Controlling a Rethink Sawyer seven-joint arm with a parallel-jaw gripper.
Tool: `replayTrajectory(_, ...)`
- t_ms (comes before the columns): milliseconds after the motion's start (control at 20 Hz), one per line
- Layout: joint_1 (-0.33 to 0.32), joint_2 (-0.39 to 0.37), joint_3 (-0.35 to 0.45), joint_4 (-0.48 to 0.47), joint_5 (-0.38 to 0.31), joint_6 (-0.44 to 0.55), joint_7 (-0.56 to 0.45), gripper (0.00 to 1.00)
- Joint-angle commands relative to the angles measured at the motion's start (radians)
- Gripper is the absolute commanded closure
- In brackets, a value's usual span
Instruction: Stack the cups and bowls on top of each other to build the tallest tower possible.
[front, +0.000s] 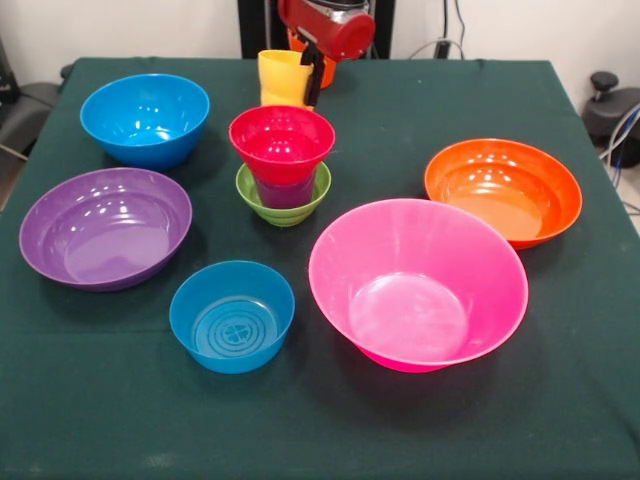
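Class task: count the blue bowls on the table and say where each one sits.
2: a mid-sized blue bowl at far left, and a small blue bowl near the front, left of the pink bowl.

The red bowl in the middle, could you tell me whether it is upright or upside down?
Upright: the red bowl shows its open mouth upward, seated in the purple cup, which stands inside the green bowl.

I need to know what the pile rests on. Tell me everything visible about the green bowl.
The green bowl is small, round, glossy plastic, upright on the green cloth near the table's middle. A purple cup stands inside it, carrying a red bowl. Its rim and outer wall show. It touches no other bowl.
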Motion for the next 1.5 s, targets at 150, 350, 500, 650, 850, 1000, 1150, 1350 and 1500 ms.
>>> replayTrajectory(150,0.000,0.050,0.054,-0.061,0.039,0.082,0.074,1.00)
replayTrajectory(350,-0.012,0.028,0.056,-0.029,0.045,0.091,0.076,1.00)
replayTrajectory(500,-0.024,0.005,0.062,0.014,0.046,0.083,0.075,1.00)
replayTrajectory(650,-0.018,-0.018,0.061,0.068,0.046,0.059,0.093,1.00)
replayTrajectory(850,-0.005,-0.064,0.058,0.130,0.063,0.074,0.114,1.00)
replayTrajectory(1000,0.009,-0.088,0.054,0.172,0.074,0.080,0.124,1.00)
replayTrajectory(1150,0.025,-0.078,0.052,0.216,0.081,0.028,0.144,1.00)
replayTrajectory(1350,0.041,-0.045,0.061,0.268,0.093,-0.077,0.180,1.00)
replayTrajectory(1500,0.042,-0.061,0.062,0.286,0.101,-0.084,0.176,1.00)
